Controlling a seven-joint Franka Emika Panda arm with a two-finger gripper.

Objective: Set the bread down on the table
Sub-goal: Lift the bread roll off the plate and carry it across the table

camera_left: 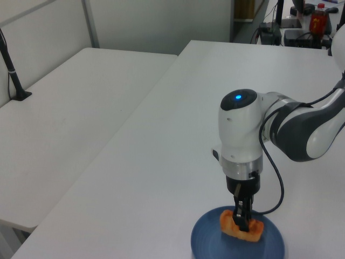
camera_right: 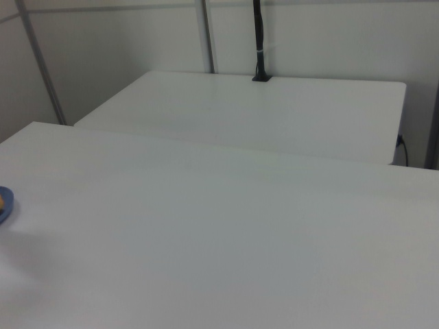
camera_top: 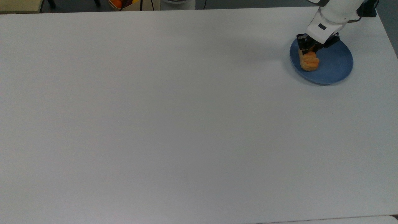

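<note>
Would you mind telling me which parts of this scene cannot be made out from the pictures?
- Bread, top view: its far end is hidden under the gripper.
- Bread, left view: the fingers cross its middle, and whether it has lifted off the blue plate cannot be told.
- Blue plate, left view: its near rim is cut by the bottom edge.
- Blue plate, right view: mostly cut off by the right view's left edge.
</note>
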